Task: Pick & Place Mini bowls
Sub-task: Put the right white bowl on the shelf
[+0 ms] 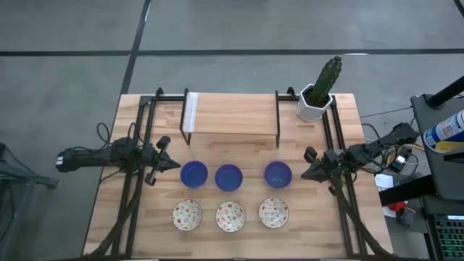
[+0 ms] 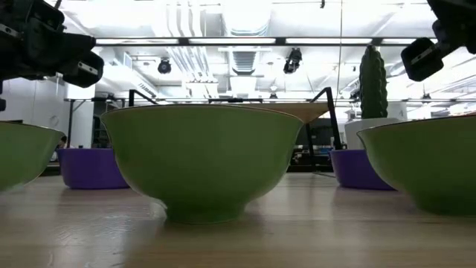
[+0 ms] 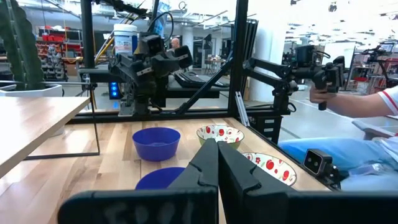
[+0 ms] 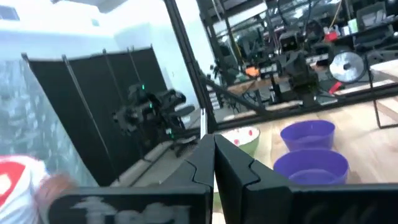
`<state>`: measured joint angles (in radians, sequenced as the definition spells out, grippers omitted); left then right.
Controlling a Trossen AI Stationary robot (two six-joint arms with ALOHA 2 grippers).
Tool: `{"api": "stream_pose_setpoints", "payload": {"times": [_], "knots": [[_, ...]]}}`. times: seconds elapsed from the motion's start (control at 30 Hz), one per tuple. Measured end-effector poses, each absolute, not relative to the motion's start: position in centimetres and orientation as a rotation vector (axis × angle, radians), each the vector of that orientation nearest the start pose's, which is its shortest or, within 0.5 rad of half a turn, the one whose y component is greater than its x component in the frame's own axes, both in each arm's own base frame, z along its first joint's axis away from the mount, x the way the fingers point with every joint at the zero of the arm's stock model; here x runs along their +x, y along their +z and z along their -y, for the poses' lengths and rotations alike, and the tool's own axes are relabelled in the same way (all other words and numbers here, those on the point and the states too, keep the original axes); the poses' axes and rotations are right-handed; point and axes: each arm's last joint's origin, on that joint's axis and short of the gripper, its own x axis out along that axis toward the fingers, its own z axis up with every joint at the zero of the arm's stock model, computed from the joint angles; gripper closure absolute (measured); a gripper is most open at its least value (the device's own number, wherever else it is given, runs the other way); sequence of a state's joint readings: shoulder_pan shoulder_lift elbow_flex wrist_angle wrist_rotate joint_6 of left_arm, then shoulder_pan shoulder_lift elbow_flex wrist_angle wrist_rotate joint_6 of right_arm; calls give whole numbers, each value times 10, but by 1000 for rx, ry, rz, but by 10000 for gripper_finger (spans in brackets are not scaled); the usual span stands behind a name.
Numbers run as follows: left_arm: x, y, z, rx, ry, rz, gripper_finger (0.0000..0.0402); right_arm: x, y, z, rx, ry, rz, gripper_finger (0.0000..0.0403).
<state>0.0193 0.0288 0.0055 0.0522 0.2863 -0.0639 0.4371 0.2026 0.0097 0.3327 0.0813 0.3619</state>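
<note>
Glossy, seemingly ceramic mini bowls [image 1: 229, 196] sit on a matt, pale wood table [image 1: 319, 225]; the far shelf [image 1: 230, 113] has a thin black metal frame

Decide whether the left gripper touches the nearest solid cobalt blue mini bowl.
Apart. The high view shows bare wood between the left gripper, shut, and the leftmost solid cobalt blue mini bowl.

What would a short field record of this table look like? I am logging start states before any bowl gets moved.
blue bowls: three in a row
floral bowls: three in the nearer row
left gripper: jaws shut, beside the left blue bowl, holding nothing
right gripper: jaws shut, beside the right blue bowl, holding nothing
wooden shelf: bare top
cactus pot: back right corner
</note>
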Motion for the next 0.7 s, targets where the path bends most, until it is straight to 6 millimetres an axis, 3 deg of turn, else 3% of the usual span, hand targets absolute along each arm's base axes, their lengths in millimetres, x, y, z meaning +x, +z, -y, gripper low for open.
{"api": "stream_pose_setpoints", "payload": {"times": [0.4, 0.53, 0.7], "knots": [[98, 168, 6, -59, -268, 20, 402, 119, 176, -65, 473, 413, -64, 394], [98, 168, 6, -59, -268, 20, 402, 136, 199, -85, 409, 444, -98, 394], [98, 168, 6, -59, -268, 20, 402, 166, 241, -124, 182, 509, -189, 394]]}}
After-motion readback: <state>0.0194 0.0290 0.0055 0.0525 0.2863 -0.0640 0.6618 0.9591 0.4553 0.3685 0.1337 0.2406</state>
